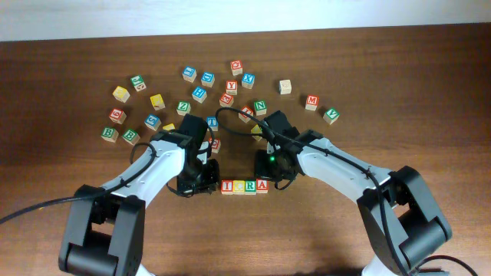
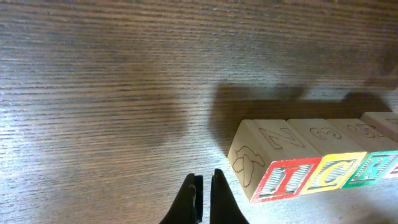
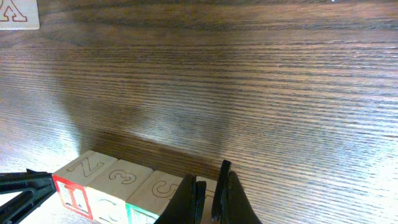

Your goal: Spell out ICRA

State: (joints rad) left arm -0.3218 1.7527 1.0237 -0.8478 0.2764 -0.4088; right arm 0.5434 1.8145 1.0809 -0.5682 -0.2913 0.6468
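Four letter blocks stand in a touching row at the table's front middle: I [image 1: 227, 186], C [image 1: 238, 186], R [image 1: 250, 186], A [image 1: 261, 185]. My left gripper [image 1: 205, 184] is shut and empty, low over the table just left of the I block [image 2: 283, 180]; C [image 2: 333, 171] and R [image 2: 375, 167] follow to its right. My right gripper [image 1: 275, 181] is at the row's right end. In the right wrist view its fingers [image 3: 211, 186] are shut and cover most of the A block, beside R [image 3: 163, 188], C [image 3: 121, 178] and I [image 3: 81, 169].
Several loose letter blocks are scattered across the back of the table, such as a blue one [image 1: 199, 93], a plain one [image 1: 285, 87], a red M [image 1: 311, 101] and green ones at the left [image 1: 110, 134]. One block shows at the right wrist view's top left [image 3: 15, 12].
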